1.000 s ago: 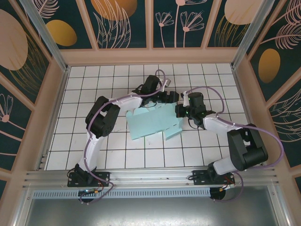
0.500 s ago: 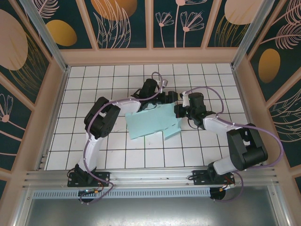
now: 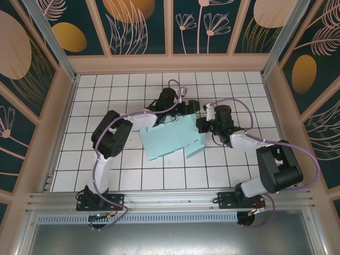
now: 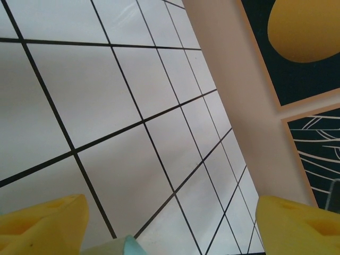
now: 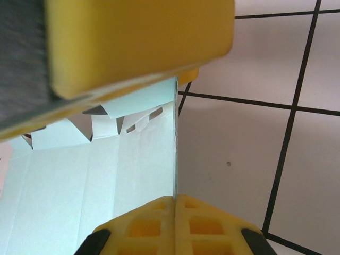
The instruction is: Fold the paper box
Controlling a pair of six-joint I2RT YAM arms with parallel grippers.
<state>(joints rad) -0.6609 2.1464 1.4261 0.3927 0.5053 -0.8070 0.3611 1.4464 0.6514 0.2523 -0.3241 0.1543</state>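
The left jaws stand wide open over the far edge of the paper box (image 3: 171,138), their yellow fingers (image 4: 45,226) well apart; a corner of card shows just beside one finger, ungripped. The pale mint sheet lies between the two arms, its right edge raised off the tiled surface. The right jaws are clamped tight on the sheet's right edge, which runs straight into the seam between their fingers (image 5: 143,226).

The right hand (image 5: 175,208), yellow fingertips pressed together at the bottom, pinches the thin edge of the pale mint-blue card paper box (image 5: 106,186), whose notched flaps spread leftward. To the right lies the white tiled surface (image 5: 239,159) with dark grid lines. A blurred yellow block (image 5: 138,37) crosses the top.
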